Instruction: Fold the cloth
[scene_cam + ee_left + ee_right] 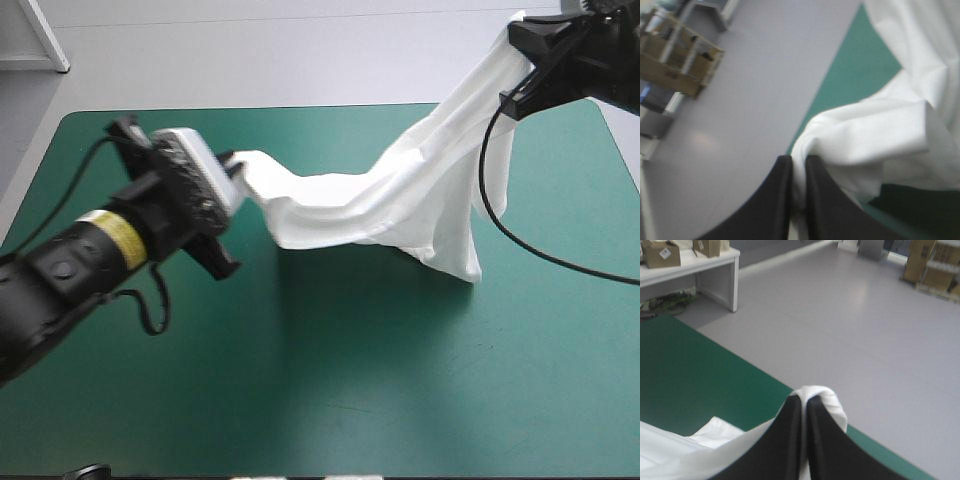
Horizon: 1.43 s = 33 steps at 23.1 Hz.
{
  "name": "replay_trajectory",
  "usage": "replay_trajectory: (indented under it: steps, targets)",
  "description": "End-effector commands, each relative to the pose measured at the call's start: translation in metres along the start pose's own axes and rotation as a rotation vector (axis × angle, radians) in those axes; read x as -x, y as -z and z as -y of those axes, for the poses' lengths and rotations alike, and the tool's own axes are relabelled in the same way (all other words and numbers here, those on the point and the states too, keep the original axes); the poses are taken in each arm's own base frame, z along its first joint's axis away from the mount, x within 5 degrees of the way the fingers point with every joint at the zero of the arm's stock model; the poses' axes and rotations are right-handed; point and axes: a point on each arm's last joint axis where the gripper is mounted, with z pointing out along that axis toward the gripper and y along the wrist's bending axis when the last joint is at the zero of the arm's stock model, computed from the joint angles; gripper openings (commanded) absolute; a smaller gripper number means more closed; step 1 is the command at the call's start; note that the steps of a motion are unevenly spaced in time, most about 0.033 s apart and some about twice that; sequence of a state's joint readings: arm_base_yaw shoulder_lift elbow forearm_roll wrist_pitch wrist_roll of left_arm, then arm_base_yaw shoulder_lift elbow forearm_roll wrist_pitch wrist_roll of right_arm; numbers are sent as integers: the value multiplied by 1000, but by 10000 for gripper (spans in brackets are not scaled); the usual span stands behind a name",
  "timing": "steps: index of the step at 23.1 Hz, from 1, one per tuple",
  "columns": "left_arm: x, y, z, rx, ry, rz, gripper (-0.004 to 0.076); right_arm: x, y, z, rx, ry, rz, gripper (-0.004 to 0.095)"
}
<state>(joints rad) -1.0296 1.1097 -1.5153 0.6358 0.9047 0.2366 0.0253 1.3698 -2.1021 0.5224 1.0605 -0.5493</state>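
A white short-sleeved T-shirt (400, 200) hung between left gripper (798, 159), nine o'clock, and right gripper (804, 400), two o'clock, both clamped on it. Likely the spreading step; the next move called for laying it flat.

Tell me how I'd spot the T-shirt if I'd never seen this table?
Start at the big teal-green table. Over its far half, a T-shirt hangs stretched between the left gripper and the higher right gripper, sagging toward the table. It is the only white, soft thing there.
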Motion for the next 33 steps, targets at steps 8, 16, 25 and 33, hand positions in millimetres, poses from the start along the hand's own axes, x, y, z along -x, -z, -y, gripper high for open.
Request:
replay_trajectory:
  steps: [8, 16, 25, 33]
  targets:
    - [29, 135, -125, 513, 27, 323, 19, 78, 159, -57, -152, 223, 579, -13]
    - [53, 148, -146, 559, 8, 420, 19, 90, 199, -73, -191, 278, 697, -13]
    - [56, 101, -134, 544, 27, 226, 19, 89, 173, -53, -261, 267, 609, -13]
    - [-1, -84, -98, 308, 297, 129, 29, 44, 12, 19, -183, 131, 163, -13]
